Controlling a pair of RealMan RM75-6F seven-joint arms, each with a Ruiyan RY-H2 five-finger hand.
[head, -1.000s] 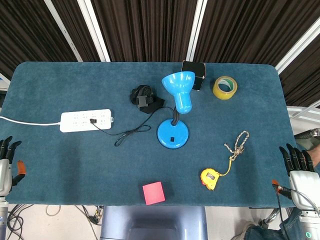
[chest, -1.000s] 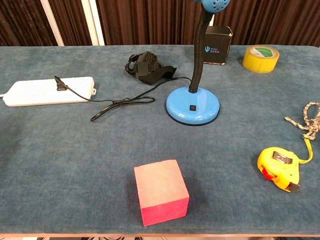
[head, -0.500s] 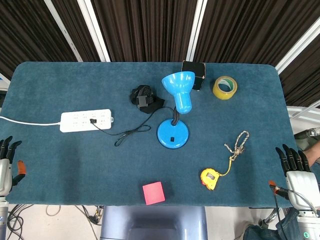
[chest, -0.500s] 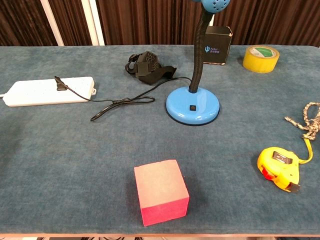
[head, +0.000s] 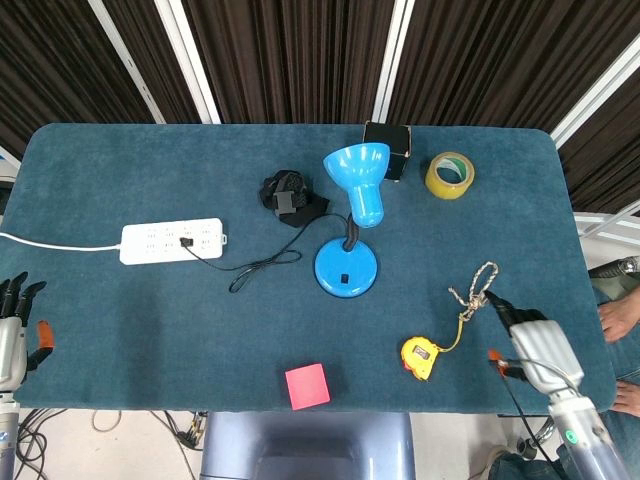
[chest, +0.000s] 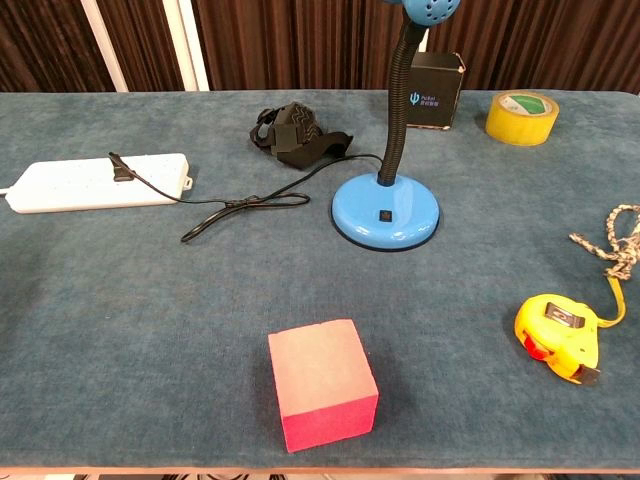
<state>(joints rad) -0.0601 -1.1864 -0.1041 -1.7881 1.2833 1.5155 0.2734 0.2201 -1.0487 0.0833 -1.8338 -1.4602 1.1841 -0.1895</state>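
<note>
My right hand (head: 533, 345) hovers over the table's front right part, fingers pointing up-left, holding nothing. Its dark fingertips (head: 496, 300) lie just beside the lower end of a knotted rope (head: 476, 286). A yellow tape measure (head: 421, 357) lies to the hand's left. My left hand (head: 12, 336) stays over the table's left front corner, fingers straight and apart, empty. Neither hand shows in the chest view, where the rope (chest: 614, 243) and tape measure (chest: 558, 336) lie at the right.
On the blue table (head: 120, 170) stand a blue desk lamp (head: 347, 268), corded into a white power strip (head: 172, 241), a black strap bundle (head: 290, 196), a black box (head: 388, 145), a yellow tape roll (head: 450, 175) and a red block (head: 307, 385). A person's hand (head: 620, 320) shows at the right edge.
My right hand has swung in from beyond the table's right edge to over the table, up and left toward the rope. The left hand and all objects stay put.
</note>
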